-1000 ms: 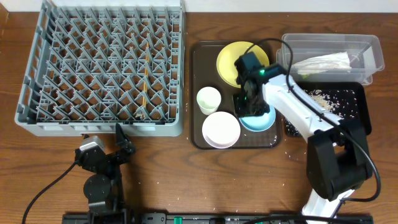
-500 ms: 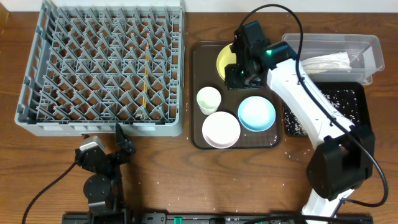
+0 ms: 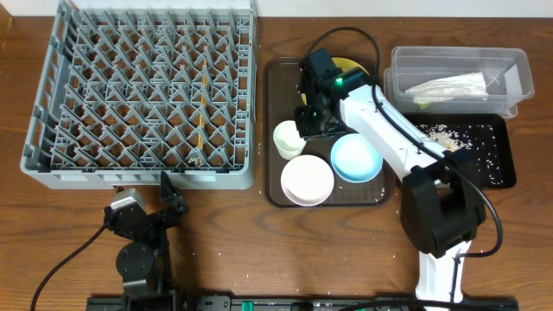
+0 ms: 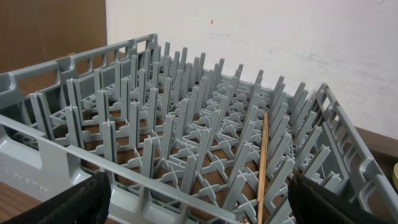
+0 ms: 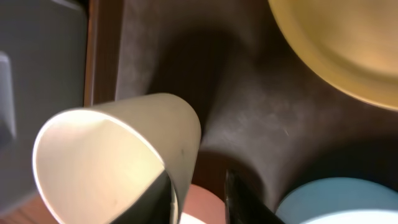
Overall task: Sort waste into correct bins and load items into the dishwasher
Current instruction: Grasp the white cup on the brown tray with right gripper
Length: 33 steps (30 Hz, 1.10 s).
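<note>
My right gripper (image 5: pixel 199 198), jaws narrowly parted, hangs by the white cup (image 5: pixel 112 155) at lower left: light, stiff, probably slick, so I'd pinch its rim wall

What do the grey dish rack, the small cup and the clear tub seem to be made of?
The grey dish rack looks like matt moulded plastic: thin ribs and pegs in one piece. The small cup has a thin, dull cream wall; paper or plastic, I cannot tell. The clear tub is probably glossy transparent plastic, since the wrapper shows through it.
</note>
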Available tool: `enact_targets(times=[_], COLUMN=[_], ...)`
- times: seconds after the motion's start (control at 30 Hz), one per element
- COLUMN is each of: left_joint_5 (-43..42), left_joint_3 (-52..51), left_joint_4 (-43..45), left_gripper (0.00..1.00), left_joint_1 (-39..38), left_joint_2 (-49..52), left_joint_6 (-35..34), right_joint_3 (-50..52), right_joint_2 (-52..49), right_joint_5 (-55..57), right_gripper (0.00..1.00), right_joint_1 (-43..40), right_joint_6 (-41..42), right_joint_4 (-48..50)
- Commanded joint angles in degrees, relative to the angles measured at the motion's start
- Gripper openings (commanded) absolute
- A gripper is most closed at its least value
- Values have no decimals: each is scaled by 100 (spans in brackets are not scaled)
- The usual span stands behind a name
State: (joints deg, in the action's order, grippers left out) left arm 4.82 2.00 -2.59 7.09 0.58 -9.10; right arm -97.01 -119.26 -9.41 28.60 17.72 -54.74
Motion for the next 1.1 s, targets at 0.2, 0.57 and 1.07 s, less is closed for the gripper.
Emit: enact_targets(times=[0.2, 0.57, 1.07], left_joint_5=[31, 31, 31], left_joint_3=[-177, -177, -177], left_joint_4=[-98, -98, -98], left_gripper=[92, 93, 92], left_joint_1=[11, 11, 11], left_joint_2=[-35, -35, -35], left_joint_6=[50, 50, 50], right_joint_3=[-48, -153, -247], right_joint_2=[-87, 109, 988], right_joint_5=[-26, -37, -50], right_gripper=[1, 1, 1], right_joint_1=[61, -52, -186], right_joint_6=[-17, -68, -214], right_joint_4=[103, 85, -122])
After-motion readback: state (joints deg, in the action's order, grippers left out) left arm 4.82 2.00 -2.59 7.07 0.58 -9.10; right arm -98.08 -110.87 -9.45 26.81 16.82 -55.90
